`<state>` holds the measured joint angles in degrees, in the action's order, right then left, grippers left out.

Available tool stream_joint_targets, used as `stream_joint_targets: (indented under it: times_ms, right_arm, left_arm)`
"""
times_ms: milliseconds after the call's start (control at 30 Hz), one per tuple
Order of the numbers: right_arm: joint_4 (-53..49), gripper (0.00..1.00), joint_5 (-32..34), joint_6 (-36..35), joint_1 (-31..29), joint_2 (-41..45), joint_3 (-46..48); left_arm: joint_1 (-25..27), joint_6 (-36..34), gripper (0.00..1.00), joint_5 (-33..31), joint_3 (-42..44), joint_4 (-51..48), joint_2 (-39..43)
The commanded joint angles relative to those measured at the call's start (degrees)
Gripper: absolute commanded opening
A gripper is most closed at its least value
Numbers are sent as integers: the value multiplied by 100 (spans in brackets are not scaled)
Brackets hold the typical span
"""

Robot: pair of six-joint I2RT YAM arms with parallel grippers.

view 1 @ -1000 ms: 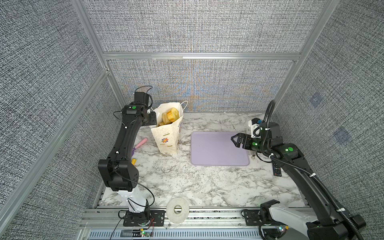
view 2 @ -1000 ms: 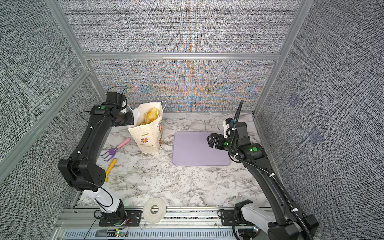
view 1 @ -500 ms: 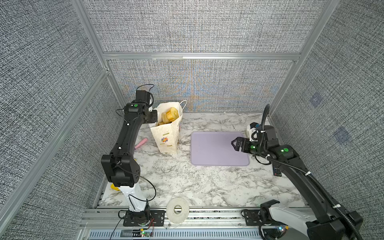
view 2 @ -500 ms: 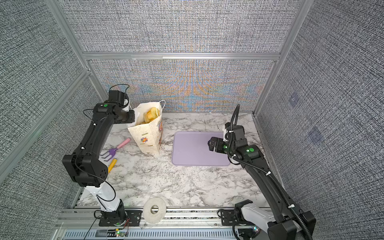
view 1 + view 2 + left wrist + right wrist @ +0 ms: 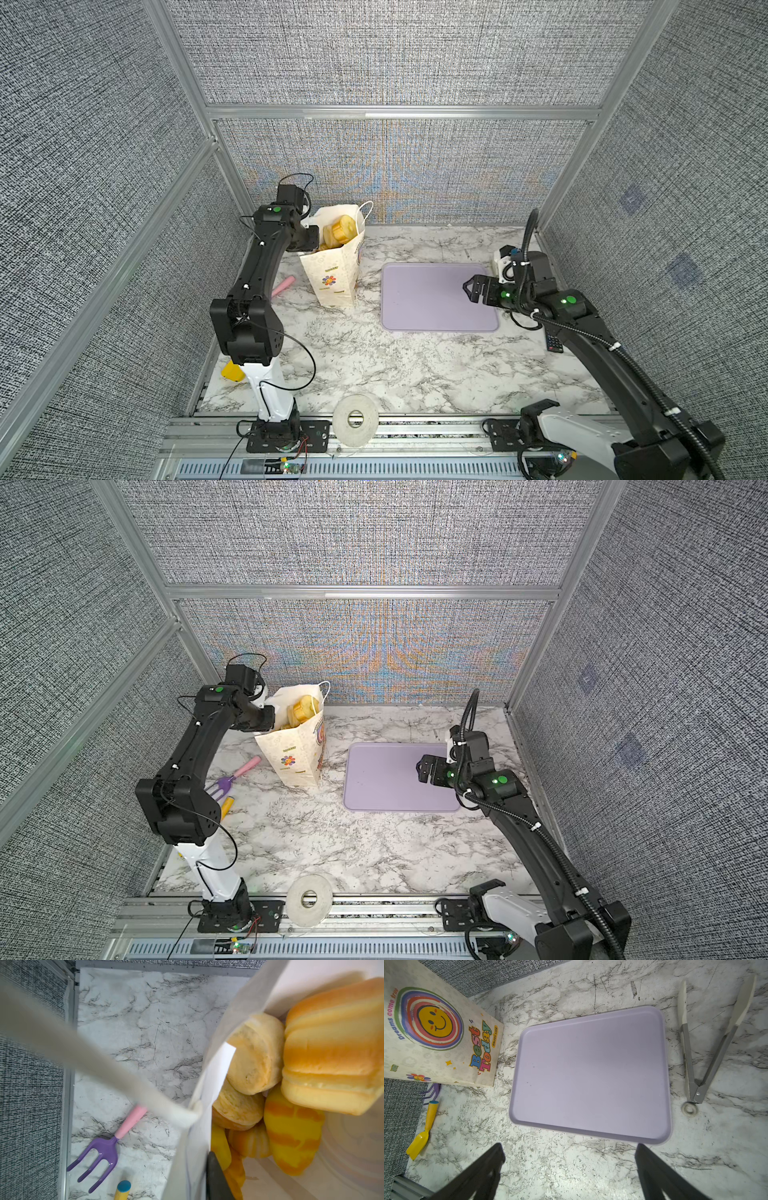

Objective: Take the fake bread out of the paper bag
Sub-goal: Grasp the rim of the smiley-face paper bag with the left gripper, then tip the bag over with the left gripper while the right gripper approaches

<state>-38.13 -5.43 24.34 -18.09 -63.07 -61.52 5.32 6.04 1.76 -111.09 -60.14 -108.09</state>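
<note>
Nothing is out yet, as far as I can see. The fake bread [image 5: 311, 1053] is sitting heaped in the mouth of the paper bag [image 5: 332, 270]. The bag is standing upright on the marble-patterned desk [image 5: 374, 365], just left of the lilac tray [image 5: 436, 320], which is lying bare, so the whole unloading is waiting to be done.

The left jaws are reaching in at the bag's rim and seem to be pinching its paper wall. One dark finger [image 5: 216, 1178] is showing inside, its partner hidden behind the sheet (steadying the bag, I'm guessing, rather than taking a bun). The right jaws are hanging wide apart above the tray's right end, holding nothing.

The breads are looking glossy and plasticky: a ribbed loaf shading from gold to orange, pale rough-faced round buns, a yellow roll striped with orange and a small fluted one beneath. The bag is thin, creased cream paper with soft white cord handles. The tray is smooth, matte and round-cornered.
</note>
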Motion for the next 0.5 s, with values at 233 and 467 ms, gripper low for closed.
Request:
stream_joint_targets:
  times_ms: [233, 467]
  right_arm:
    - [41, 99, -9, 36, -3, 27, 87]
    - [108, 99, -19, 54, -3, 47, 122]
  left_arm:
    - [-2, -45, 0, 72, -58, -213, 178]
    - [-1, -54, 0, -512, -325, 29, 201]
